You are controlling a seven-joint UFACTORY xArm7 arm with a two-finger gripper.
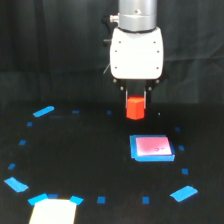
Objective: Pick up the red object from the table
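Red block (135, 108) is sitting pinched between the jaws, and we are seeing it hanging just under the white gripper (135, 96) body, above the black desk (90, 160) rather than resting on it, as far as the view lets us judge. We are noticing that its top is tucked between the two short dark fingers (125, 95), which are pressing against its sides, so the jaws are closed on the block. The block is looking bright red-orange and narrower than the white housing above it; its exact shape is too blurred for us to settle.

We are seeing the arm coming straight down from the top edge, a grey cylindrical wrist (136, 14) joining the rounded white housing.

Below the block and a little toward the exterior view's right, a white square pad (152, 147) with a blue border is lying flat on the desk, its face glowing pinkish. It is apart from the block.

Small blue tape marks (43, 111) are dotting the desk in a loose ring around the pad and the gripper, with larger pieces at the near corners. A pale rectangular shape (52, 211) with blue tape at its upper corners is lying at the bottom edge on the exterior view's left. A black curtain (50, 50) is hanging behind everything.
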